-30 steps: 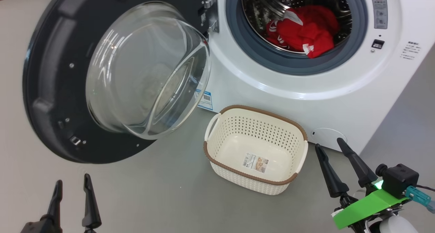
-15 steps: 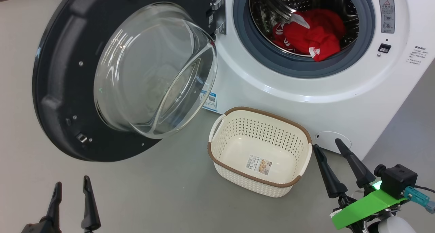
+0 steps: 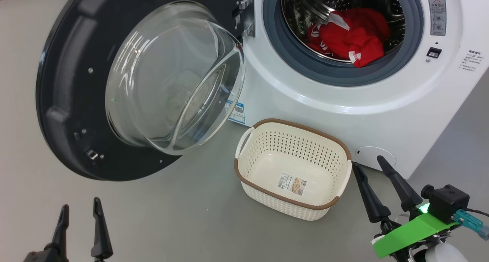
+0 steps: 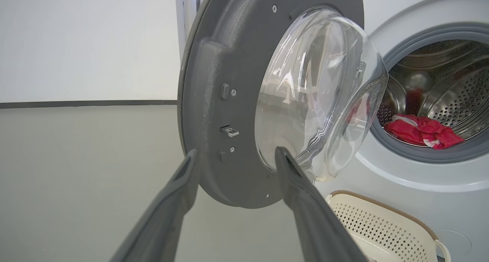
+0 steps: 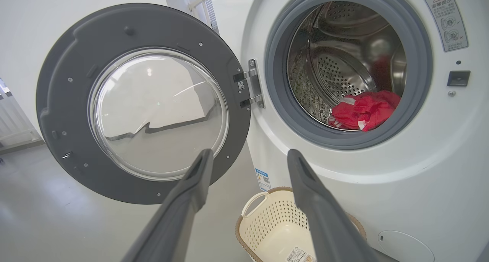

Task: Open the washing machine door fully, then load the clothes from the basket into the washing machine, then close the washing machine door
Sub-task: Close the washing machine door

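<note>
A: Head view first: any writing on the washing machine point(image 3: 344, 101)?
B: A warning sticker point(image 3: 438, 15) with a red triangle right of its opening, and a blue label sticker point(image 3: 237, 111) with a square code low on its front. The print is too small to read.
A: The clothes point(image 3: 351, 36)?
B: Bright red, white trim, bunched in the machine's steel drum point(image 3: 305, 8). The washing machine door point(image 3: 61, 101), black rim and bulging clear glass, stands swung wide off the machine's left. The basket point(image 3: 305, 126), cream with a brown rim, sits just before the machine, a paper label point(image 3: 292, 183) on its bottom.
A: Grippers?
B: Left gripper point(image 3: 81, 203) before the door, right gripper point(image 3: 367, 160) beside the basket at the machine's foot. Both jaws are wide, holding nothing.
A: Left wrist?
B: Spread fingers point(image 4: 305, 201) frame the door's rim.
A: Right wrist?
B: Fingers apart, aimed at the machine's front above the basket.
</note>
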